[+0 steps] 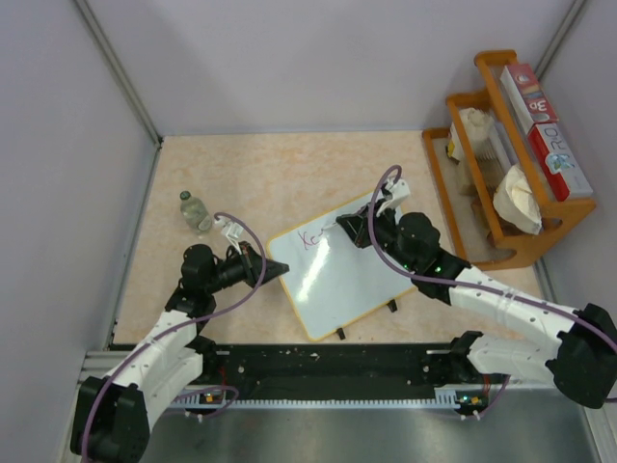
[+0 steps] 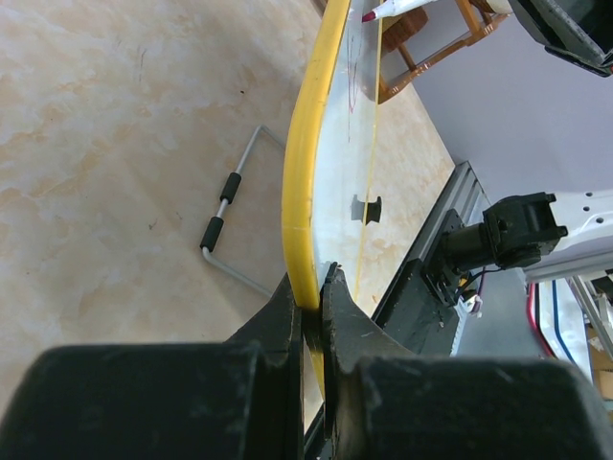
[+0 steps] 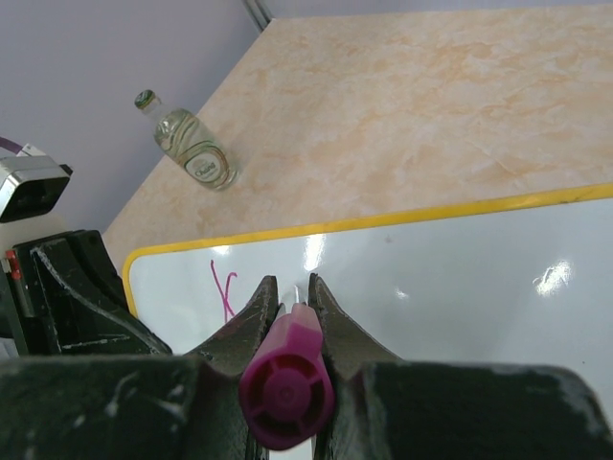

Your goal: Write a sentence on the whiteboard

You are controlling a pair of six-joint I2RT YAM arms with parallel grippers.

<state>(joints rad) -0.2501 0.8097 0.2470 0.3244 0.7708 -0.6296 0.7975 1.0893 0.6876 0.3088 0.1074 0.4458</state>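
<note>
Toward the near edge of the table (image 1: 241,174), the whiteboard (image 1: 337,280) sits askew, the left pincer (image 2: 311,297) clenched on its yellow rim, apparently to steady it, while the right pincer (image 3: 291,284) grasps a purple marker (image 3: 287,383), tip by the sentence (image 3: 225,292), barely begun.

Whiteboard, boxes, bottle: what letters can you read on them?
"K": purple-pink writing on the whiteboard; what follows is too small to read.
"RO": red box in the wooden rack.
Second box: print too blurred to read.
Bottle label: too blurred to read.
</note>
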